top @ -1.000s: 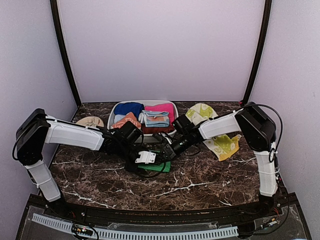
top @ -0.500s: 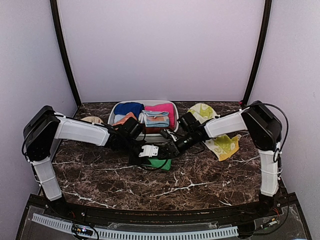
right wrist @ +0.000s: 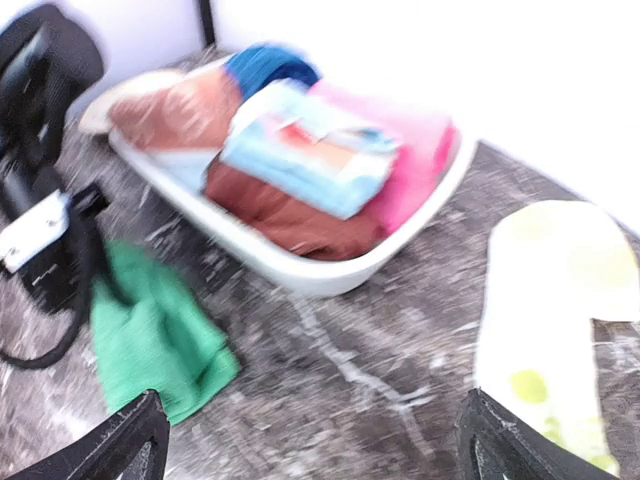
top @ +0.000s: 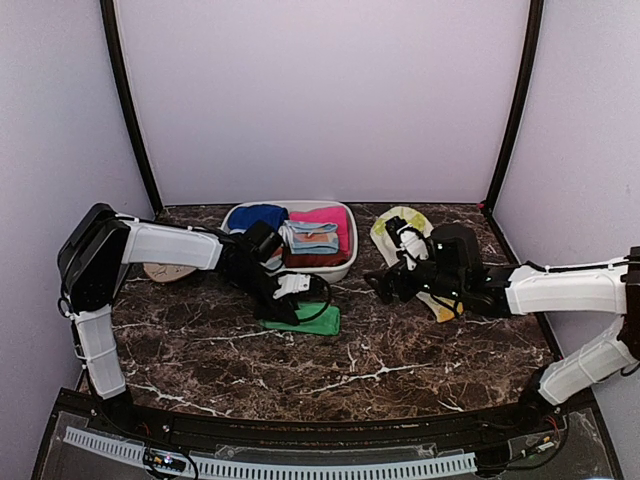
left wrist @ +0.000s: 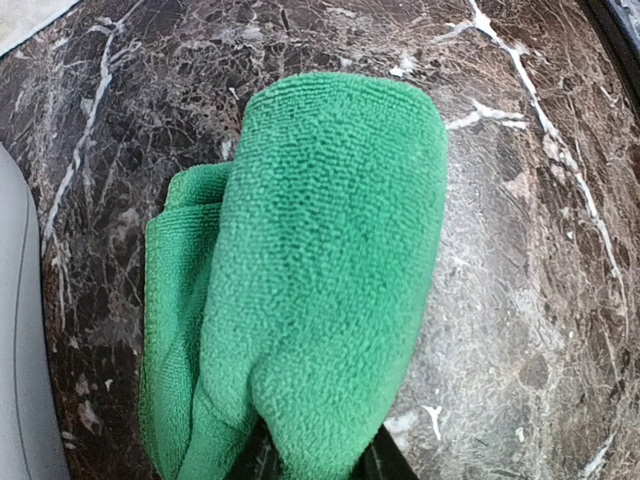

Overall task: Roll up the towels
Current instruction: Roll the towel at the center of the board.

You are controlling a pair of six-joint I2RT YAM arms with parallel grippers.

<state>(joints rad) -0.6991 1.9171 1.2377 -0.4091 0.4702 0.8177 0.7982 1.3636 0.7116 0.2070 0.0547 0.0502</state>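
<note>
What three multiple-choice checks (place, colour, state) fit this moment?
1. Where is the green towel? A in the basin B on the table before the basin C hanging off the table edge
2. The towel right of the basin is: A cream with yellow-green shapes B plain blue C orange
3. The right fingers are: A shut on the green towel B shut on the basin rim C open, empty

B: top view shows it on marble. A: its print shows there. C: wrist view shows them spread, nothing between.
</note>
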